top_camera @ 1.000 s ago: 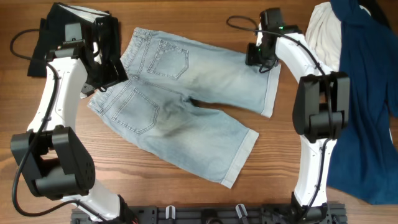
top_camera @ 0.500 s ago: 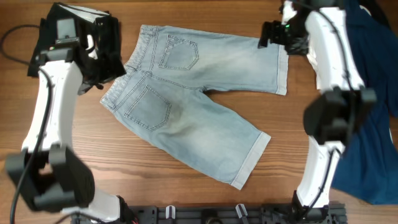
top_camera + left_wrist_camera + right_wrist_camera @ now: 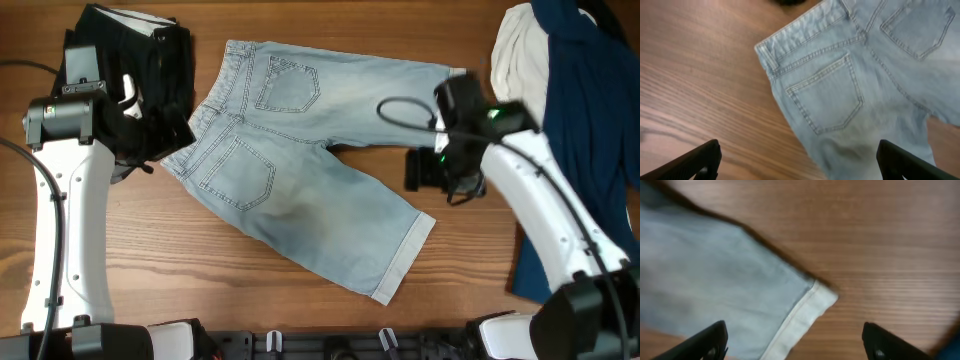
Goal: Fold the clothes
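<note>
Change since earlier: right gripper [image 3: 424, 172] had left the far cuff [image 3: 455, 82] of the shorts [image 3: 300, 160] and come down toward the near side of the table, while the left arm had drawn back from the waistband; the shorts themselves lay as they had half a second before.
Shorts: spread flat near the middle of the wooden table [image 3: 200, 275], back side up, both back pockets showing, not folded.
Waistband: at the left end, its upper corner just beside a dark garment [image 3: 150, 45].
Legs: splayed apart to the right, one running straight across the far side, the other slanting toward the near right, ending in a turned-up cuff [image 3: 408, 258].
Marks: a darker patch showed on the slanting leg below the seat.
Right gripper: hovered above bare wood between the two legs, fingers spread wide, nothing in them; its wrist view showed the cuff corner [image 3: 805, 311] lying on the wood below it.
Left gripper [image 3: 802, 161]: jaws wide apart and empty, above the waistband corner and one back pocket [image 3: 827, 95], not touching the denim.
Right edge of table: a white cloth [image 3: 520, 60] lay with a navy garment [image 3: 590, 150] partly over it, well apart from the shorts.
Cable: a black loop [image 3: 398, 106] from the right arm arched over the far leg.
</note>
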`<state>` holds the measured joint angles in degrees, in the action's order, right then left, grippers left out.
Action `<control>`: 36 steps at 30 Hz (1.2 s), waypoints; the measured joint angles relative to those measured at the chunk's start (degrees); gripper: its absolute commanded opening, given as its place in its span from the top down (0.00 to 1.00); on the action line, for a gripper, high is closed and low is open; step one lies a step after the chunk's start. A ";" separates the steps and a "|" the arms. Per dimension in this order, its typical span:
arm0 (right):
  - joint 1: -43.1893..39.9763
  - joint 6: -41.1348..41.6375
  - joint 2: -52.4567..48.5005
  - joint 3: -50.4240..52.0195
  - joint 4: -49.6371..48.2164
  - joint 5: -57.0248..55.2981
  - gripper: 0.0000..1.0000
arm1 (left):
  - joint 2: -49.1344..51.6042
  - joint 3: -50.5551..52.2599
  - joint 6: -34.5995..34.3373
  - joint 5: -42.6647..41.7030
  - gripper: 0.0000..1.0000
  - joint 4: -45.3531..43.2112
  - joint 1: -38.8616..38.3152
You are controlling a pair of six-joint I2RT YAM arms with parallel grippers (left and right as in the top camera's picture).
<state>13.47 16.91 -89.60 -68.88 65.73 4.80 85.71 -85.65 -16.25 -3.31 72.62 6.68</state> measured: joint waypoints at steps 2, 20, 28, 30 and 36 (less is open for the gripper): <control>0.00 0.22 -0.37 8.61 -9.07 0.02 0.15 | 0.02 0.07 -0.02 0.13 0.00 -1.22 0.00; -9.51 5.29 -0.17 25.33 -28.41 5.16 0.96 | 2.95 4.44 -0.42 0.24 0.00 -2.58 0.00; -22.18 -4.81 -0.22 15.54 -22.27 8.59 0.10 | 2.95 6.62 -0.42 0.24 0.01 -2.93 0.00; -22.21 -5.01 -0.11 8.33 -10.75 9.11 0.06 | 2.99 7.50 -0.42 0.26 0.01 -2.29 0.00; -20.11 3.06 11.65 2.03 3.87 9.11 0.00 | 2.16 7.78 -6.93 0.26 0.07 4.33 0.00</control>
<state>-6.63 19.97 -77.95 -66.85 69.60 13.91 87.88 -77.87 -23.18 -3.05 76.95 6.68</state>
